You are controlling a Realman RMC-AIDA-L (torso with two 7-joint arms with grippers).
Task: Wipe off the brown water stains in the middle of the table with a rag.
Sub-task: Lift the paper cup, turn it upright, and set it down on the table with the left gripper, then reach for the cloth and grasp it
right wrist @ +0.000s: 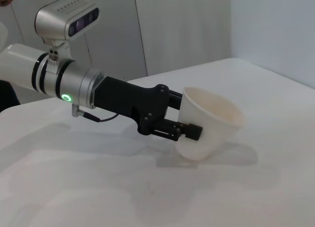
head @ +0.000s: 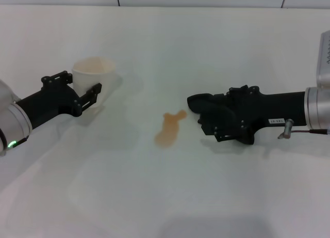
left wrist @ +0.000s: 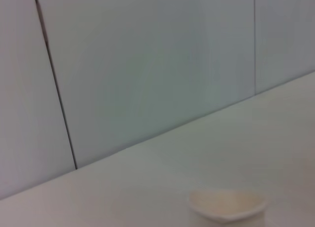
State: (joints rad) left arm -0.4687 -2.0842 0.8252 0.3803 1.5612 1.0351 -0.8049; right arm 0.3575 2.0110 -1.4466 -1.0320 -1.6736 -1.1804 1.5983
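The brown water stains [head: 168, 130] form one orange-brown lobed blotch in the middle of the white table [head: 154, 202]. Just right of the blotch, my right gripper [head: 202, 116] hovers low, shut on the dark rag [head: 198, 101], which bunches at its tip. The rag's near end is about a finger's width from the blotch and does not touch it. At the far left my left gripper [head: 82, 81] is shut on a white paper cup [head: 94, 68], which it holds tilted. The right wrist view shows that gripper [right wrist: 187, 113] clasping the cup [right wrist: 211, 121] by its side.
The cup's rim [left wrist: 227, 207] shows low in the left wrist view, before grey wall panels [left wrist: 147, 64]. The wall runs along the table's far edge [head: 165, 6]. White tabletop [right wrist: 221, 197] extends around both arms.
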